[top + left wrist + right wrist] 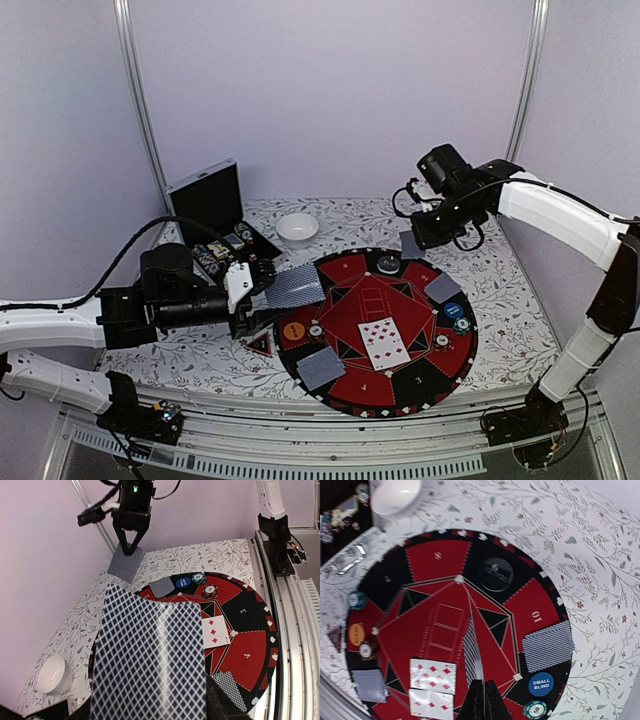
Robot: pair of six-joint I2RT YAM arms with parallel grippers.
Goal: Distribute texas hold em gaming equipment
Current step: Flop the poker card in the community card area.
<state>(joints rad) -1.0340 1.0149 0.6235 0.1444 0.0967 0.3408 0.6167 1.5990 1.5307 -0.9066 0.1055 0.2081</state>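
Pale lilac walls and aluminium posts enclose a table under a white leaf-printed cloth [510, 300], on which lies a large round red-and-black felt mat [345, 268]. The left gripper [258, 296] is clamped on the two long sides of a deck of playing cards with blue-lattice backs [150, 670]. The deck is held face down and roughly level over the mat's 10 o'clock rim. The right gripper [127, 549] pinches a single lattice-backed card [125, 564] by its top edge, hanging it over the cloth just outside the rim at 1 o'clock. Out on the mat, one face-down card [442, 288] lies at 2 o'clock and another face-down card [320, 368] at 7 o'clock. White face-up diamond cards [384, 342] sit near the centre. A round orange button disc [293, 330] rests at 9 o'clock. A round blue button disc [453, 311] rests at 3 o'clock with a striped-edge poker chip [461, 325] just beside it. Off the mat toward 11 o'clock stand a small white bowl [297, 228] and an open silver case with black lining [207, 198]. The cards look light, thin, springy and slick, so a corner pinch would likely let one bow or swivel. The safer hold is mid-edge, with the release close above the felt so the card does not flutter or skate.
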